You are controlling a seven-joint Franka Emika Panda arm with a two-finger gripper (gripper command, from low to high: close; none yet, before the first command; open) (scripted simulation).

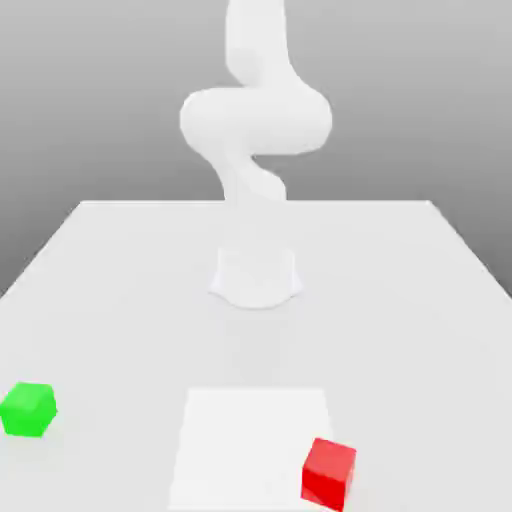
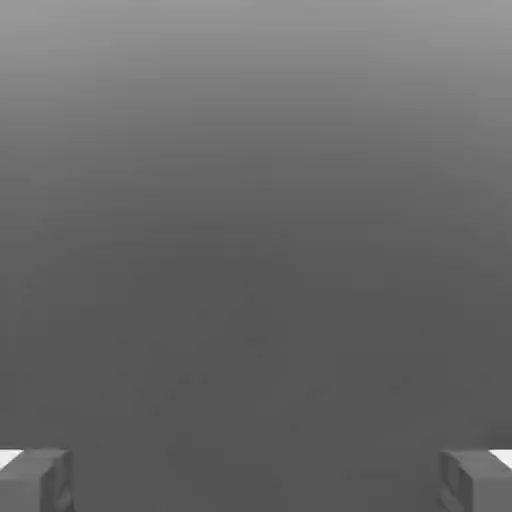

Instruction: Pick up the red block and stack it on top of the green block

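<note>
The red block [image 1: 329,473] sits on the white table near its front edge, toward the exterior view's right. The green block [image 1: 28,409] rests on the table at the exterior view's far left, well apart from the red one. In the hand view my gripper [image 2: 256,480] is open: its two grey fingertips [image 2: 36,480] stand far apart with nothing between them, and behind them is only plain grey background. Neither block is near the fingers.
The white arm [image 1: 255,120] rises from its round base [image 1: 256,277] at the table's middle and bends upward out of frame. A brighter white rectangular patch [image 1: 250,440] lies on the table in front of the base, its right edge beside the red block.
</note>
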